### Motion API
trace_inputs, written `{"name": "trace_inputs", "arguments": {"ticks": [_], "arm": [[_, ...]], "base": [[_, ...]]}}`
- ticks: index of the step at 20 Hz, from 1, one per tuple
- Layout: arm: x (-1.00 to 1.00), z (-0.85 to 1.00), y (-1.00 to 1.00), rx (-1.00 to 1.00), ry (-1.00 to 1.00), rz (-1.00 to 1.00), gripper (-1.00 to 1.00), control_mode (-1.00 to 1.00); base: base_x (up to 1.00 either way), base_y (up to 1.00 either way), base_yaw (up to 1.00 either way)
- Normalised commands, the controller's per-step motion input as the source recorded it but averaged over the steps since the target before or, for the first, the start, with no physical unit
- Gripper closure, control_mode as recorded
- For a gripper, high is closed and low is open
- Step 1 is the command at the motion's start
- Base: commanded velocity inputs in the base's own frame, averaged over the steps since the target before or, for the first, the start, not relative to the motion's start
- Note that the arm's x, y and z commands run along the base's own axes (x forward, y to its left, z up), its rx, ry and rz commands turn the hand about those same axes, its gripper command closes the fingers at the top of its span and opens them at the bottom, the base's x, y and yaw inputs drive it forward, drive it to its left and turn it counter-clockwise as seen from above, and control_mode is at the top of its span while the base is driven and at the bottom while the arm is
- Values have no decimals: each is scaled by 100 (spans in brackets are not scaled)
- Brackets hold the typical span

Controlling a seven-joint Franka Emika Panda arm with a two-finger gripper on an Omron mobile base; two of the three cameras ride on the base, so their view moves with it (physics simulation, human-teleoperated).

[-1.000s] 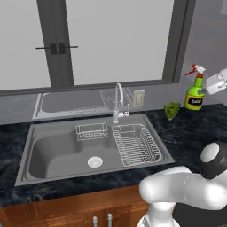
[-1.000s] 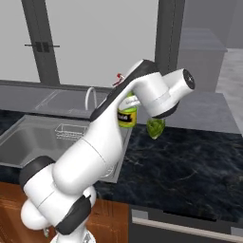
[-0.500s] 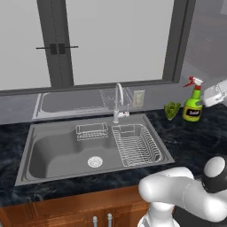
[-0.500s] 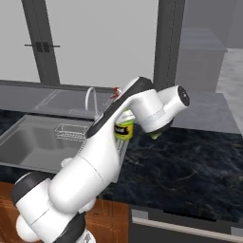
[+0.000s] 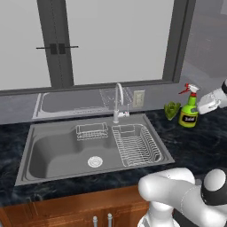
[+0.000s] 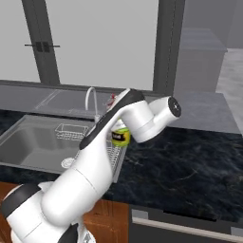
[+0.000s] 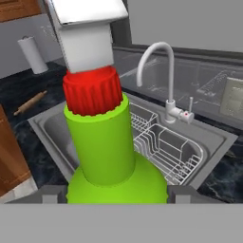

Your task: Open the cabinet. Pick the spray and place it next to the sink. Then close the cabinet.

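two dark finger tips of the gripper [image 7: 116, 192] sit either side of the spray [image 7: 111, 142], one at each flank of its round green body, holding it between them with the jaws set wide to fit the bottle. seen from the hand, the bottle's neck, red collar and white trigger head run straight up the middle, so its long axis lies across the gripper's line of sight.

from the left base camera the spray [image 5: 189, 111] stands upright, its base held well above the dark marbled counter [image 5: 195, 142] to the right of the sink [image 5: 53, 153]. its red nozzle points left, toward the sink's faucet [image 5: 118, 99], and the yellow-and-black label faces the camera. the white hand meets the bottle from the side away from the sink. a small green object [image 5: 172, 110] sits on the counter between the spray and the sink's rim.

from the right base camera the spray [image 6: 120, 136] is mostly hidden behind the arm [image 6: 102, 142], near the sink's wire dish rack [image 6: 111, 154].
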Motion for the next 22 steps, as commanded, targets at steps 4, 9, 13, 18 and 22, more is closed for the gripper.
{"name": "trace_inputs", "arguments": {"ticks": [4,9,13,18,22], "arm": [[1,-27,-1,0,0,0,100,-100],[13,-21,-1,0,0,0,100,-100],[25,-35,0,0,0,0,100,-100],[34,-31,-15,-3,0,0,100,-100],[35,-25,-24,-7,2,0,100,-100]], "base": [[0,0,0],[0,0,0],[0,0,0],[0,0,0],[0,0,0]]}}
